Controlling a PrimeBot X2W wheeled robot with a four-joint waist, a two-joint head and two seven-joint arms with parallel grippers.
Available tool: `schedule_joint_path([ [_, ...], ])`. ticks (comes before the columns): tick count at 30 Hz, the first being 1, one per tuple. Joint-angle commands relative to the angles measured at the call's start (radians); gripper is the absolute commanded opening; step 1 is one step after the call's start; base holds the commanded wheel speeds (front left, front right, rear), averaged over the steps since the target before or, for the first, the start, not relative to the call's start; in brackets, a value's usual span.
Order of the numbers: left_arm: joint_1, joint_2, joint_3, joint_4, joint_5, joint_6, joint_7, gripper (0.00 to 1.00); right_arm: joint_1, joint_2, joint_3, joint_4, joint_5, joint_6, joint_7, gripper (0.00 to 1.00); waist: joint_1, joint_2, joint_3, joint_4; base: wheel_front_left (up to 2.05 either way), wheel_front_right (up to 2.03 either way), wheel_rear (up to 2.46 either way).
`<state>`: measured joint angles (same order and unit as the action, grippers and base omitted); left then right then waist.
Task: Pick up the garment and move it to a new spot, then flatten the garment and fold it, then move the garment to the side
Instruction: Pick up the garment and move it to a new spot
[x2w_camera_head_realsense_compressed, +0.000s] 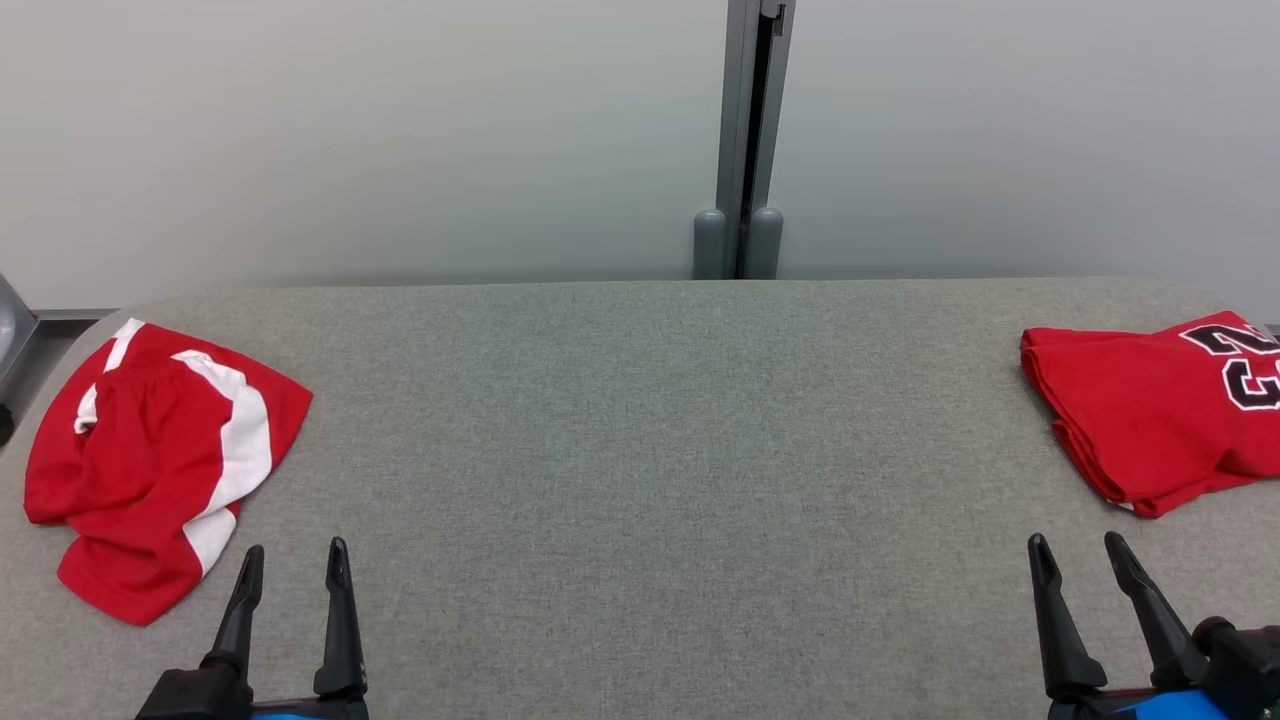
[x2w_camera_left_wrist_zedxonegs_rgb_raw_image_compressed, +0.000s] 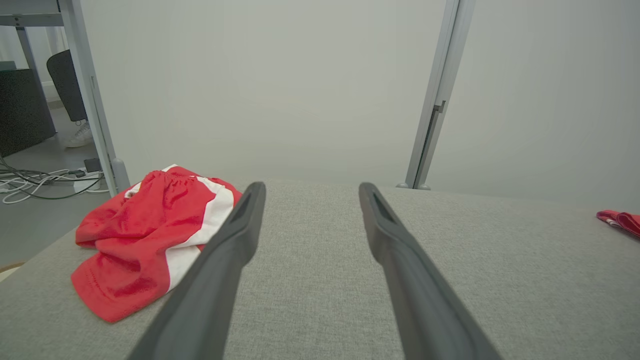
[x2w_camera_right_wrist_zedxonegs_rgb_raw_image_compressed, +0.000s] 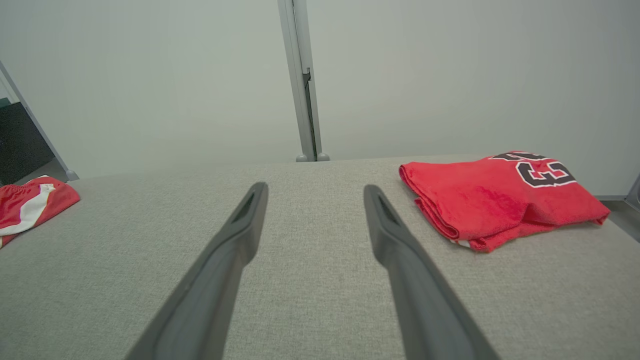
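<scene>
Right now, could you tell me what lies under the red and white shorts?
The crumpled red and white shorts lie on the grey table; anything beneath their folds is hidden.

- Head view looks down from above the near edge of the table (x2w_camera_head_realsense_compressed: 640, 420) toward the wall (x2w_camera_head_realsense_compressed: 350, 130).
- Left wrist view sits low over the table, facing the wall, near the red shorts (x2w_camera_left_wrist_zedxonegs_rgb_raw_image_compressed: 130, 250).
- Right wrist view, equally low, shares the folded shirt (x2w_camera_right_wrist_zedxonegs_rgb_raw_image_compressed: 480, 200) with the head view.
</scene>
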<state>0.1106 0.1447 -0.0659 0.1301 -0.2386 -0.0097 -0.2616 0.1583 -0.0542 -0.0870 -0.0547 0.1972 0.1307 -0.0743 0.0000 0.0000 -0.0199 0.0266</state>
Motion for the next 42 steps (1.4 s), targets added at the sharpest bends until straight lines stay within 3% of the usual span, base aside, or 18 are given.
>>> schedule_joint_path([
  [1,-0.010,0.003,0.001,0.003,-0.004,-0.005,-0.004,1.00,0.016,0.003,-0.002,-0.009,-0.008,0.000,0.004,1.00,0.0000,0.0000,0.000,0.001,0.00,0.00,0.00],
  [18,-0.027,0.004,0.008,0.007,-0.005,0.003,-0.004,1.00,0.029,0.004,0.015,-0.008,0.015,0.000,0.015,1.00,0.0000,0.0000,0.007,0.041,0.00,0.00,0.00],
  [42,-0.051,0.031,0.029,0.006,-0.017,0.025,0.001,1.00,-0.006,0.003,0.034,0.035,0.016,0.000,-0.007,1.00,0.0000,0.0000,0.044,0.303,0.00,0.00,0.00],
])
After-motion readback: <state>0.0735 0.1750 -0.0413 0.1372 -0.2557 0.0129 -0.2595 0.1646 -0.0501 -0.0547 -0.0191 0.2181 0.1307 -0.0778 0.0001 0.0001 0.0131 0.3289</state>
